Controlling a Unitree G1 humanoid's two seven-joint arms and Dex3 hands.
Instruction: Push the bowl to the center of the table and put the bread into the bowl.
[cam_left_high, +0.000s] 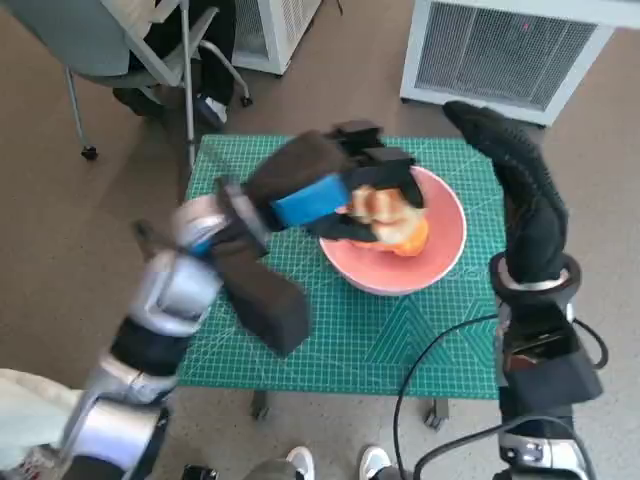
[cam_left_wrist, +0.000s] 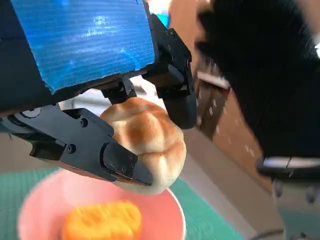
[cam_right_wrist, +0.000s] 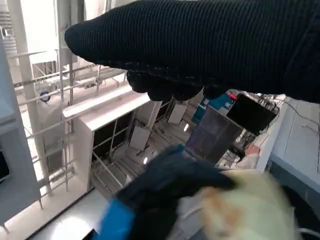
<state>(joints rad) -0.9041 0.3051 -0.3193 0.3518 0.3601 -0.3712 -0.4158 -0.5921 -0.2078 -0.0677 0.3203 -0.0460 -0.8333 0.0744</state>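
Soft, light bread (cam_left_wrist: 147, 145) sits pinched in your left hand (cam_left_high: 350, 190) over the pink bowl (cam_left_high: 445, 250), so hold its sides gently; your right hand (cam_left_high: 520, 190) is raised and empty, fingers straight.

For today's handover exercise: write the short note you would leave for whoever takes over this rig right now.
Left hand: holds the pale bread roll over the pink bowl.
Right hand: gloved, raised beside the bowl at the table's right edge, holding nothing that I can see.
Bowl: on the green mat, somewhat right of centre, with an orange piece already inside.
Done: roll picked up and brought over the bowl.
Left: lower and release it.
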